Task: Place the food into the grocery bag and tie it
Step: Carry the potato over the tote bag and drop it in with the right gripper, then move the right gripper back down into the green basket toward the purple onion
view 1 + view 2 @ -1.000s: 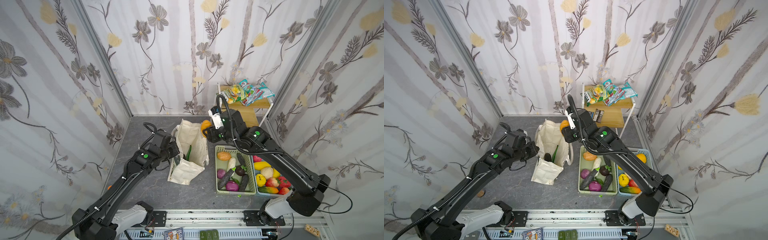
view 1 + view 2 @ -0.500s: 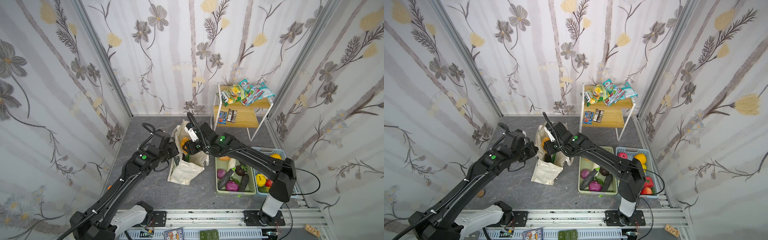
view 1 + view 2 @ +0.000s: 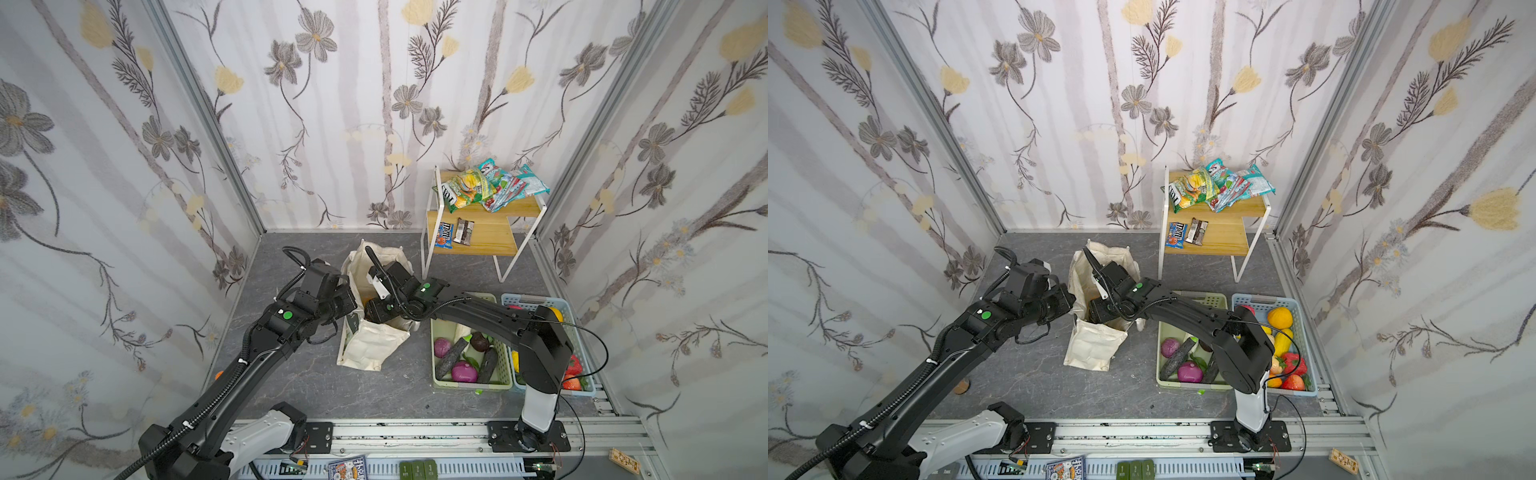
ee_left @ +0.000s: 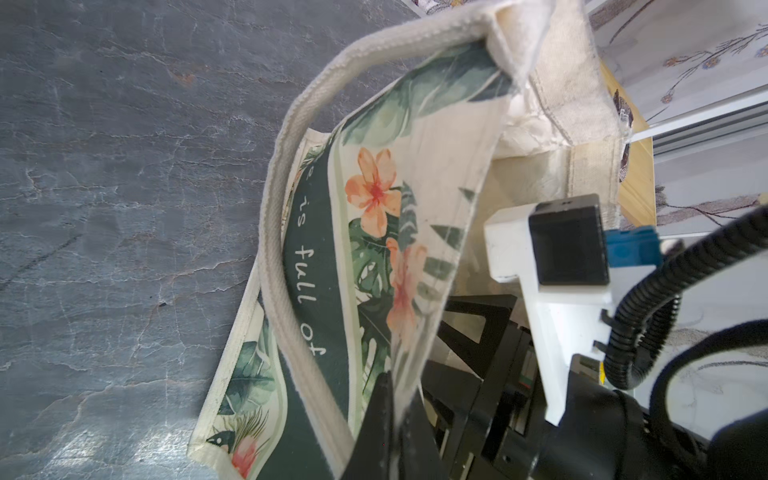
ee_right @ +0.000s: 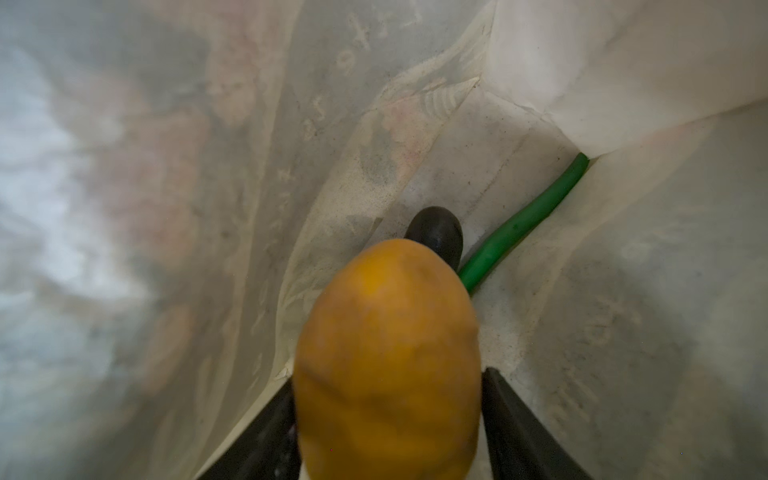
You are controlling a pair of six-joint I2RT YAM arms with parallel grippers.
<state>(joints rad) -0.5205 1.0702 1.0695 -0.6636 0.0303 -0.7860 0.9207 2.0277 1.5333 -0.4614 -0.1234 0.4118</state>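
Left gripper [image 4: 399,395] of mine is pressed together on the rim of the grocery bag [image 4: 374,199], pinching the printed cloth just beside a cream strap handle [image 4: 282,232]. My right gripper [image 5: 387,379] reaches down inside the bag with the potato [image 5: 388,332] between its fingers, and I cannot tell whether they press on it or stand just clear. The potato is smooth, egg-shaped and orange-tan. It hangs above the bag's bottom, where a dark avocado [image 5: 436,232] and a long green stalk [image 5: 523,226] lie, the stalk running into a corner fold. Seen this close the potato is blurred, and its near end is cut off by the frame edge. In both top views my wrists and the cream cloth hide the fingers of both grippers, and the bag's white lettering shows only in part. The bag stands upright on a grey stone-patterned floor [image 3: 395,395], with floral wallpaper [image 3: 353,104] on the walls all round. To its right sits a pale green basket [image 3: 469,384] holding a purple onion [image 3: 463,370], partly under my right arm, and a blue basket [image 3: 536,297] stands just beside it. On the wooden shelf [image 3: 486,239] at the back lies the yellow-green snack packet [image 3: 465,187].
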